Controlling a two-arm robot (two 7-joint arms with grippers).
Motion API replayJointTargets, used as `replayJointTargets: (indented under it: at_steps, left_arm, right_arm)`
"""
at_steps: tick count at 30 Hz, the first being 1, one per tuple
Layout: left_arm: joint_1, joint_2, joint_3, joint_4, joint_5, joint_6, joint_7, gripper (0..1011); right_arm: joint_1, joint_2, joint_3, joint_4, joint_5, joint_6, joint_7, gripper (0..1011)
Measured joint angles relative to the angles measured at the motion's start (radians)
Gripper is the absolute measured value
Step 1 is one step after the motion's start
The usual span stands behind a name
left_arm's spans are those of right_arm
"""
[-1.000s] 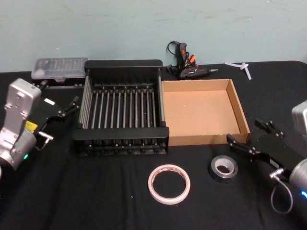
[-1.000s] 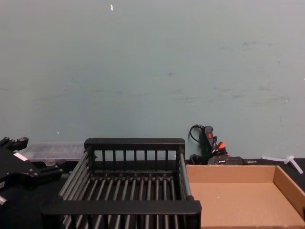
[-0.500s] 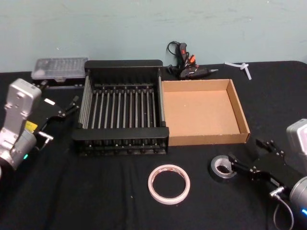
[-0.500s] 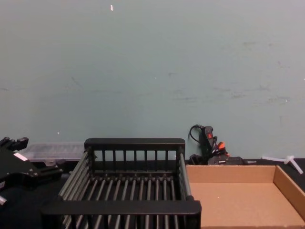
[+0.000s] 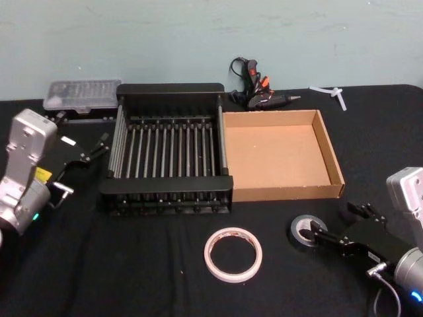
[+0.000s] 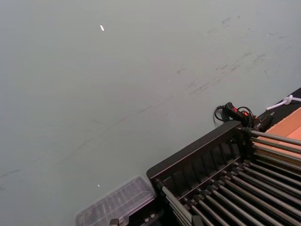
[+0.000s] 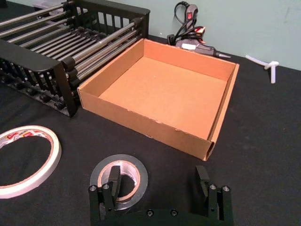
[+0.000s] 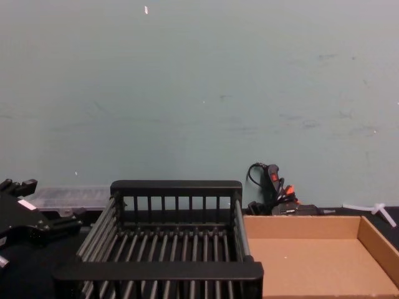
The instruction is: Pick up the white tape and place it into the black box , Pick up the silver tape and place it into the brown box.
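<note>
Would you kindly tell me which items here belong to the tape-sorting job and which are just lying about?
Job items:
- white tape
- silver tape, with the right gripper open, one finger above its core
- black box
- brown box

Lying about:
- glue gun
- clear plastic case
- white plastic piece

The left gripper sits left of the black box.

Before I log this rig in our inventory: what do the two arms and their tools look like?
Both arms have light silver-grey boxy wrist housings and black tools. The left tool has a white label and a yellow sticker behind it. The right tool has two black fingers fastened with screws, and a thin grey cable loops by its wrist.
</note>
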Motion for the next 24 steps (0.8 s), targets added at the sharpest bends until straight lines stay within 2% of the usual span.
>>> replayJointTargets:
  at_steps: [24]
  left_arm:
    - [0.000,0.000,0.000,0.000,0.000,0.000,0.000,1001]
  right_arm:
    - [0.026,-0.059,0.016,0.036,-0.052,0.047,0.042,1002]
